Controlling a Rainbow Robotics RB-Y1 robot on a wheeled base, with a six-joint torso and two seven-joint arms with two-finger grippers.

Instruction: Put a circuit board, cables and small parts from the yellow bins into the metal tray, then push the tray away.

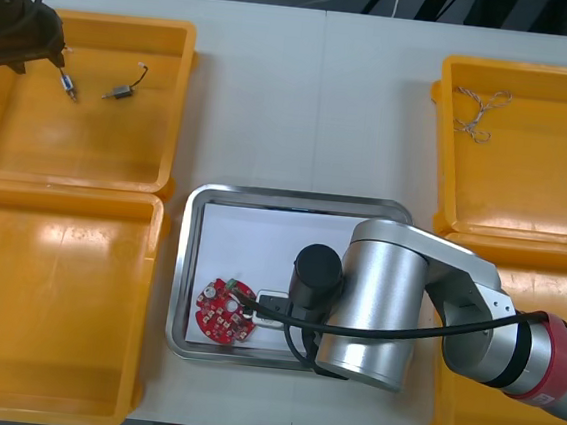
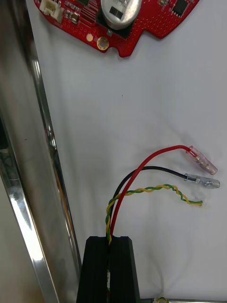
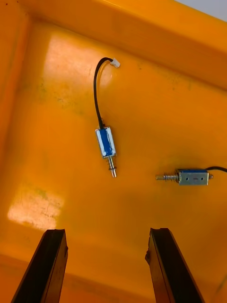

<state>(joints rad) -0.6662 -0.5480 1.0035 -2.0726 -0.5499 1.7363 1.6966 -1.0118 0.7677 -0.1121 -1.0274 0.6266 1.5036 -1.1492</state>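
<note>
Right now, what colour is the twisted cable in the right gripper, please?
The twisted cable is yellow and green, clearest in the right wrist view.

The right gripper (image 2: 109,239) stands over the metal tray (image 2: 28,189), its black fingers (image 2: 94,270) pressed close together on a cable bundle (image 2: 113,208) that rises from the slit between them. Beyond the fingertips the bundle fans out flat on the tray's white lining (image 2: 142,104): a red wire (image 2: 146,158) and a black wire (image 2: 156,169), each ending in a clear-sleeved metal terminal (image 2: 203,161), and a twisted yellow-and-green pair (image 2: 156,189) with a bare end. Well beyond the wire ends a round red circuit board (image 2: 142,23) lies on the same lining, apart from the wires, and the tray's shiny rim runs alongside the fingers and the board.
</note>
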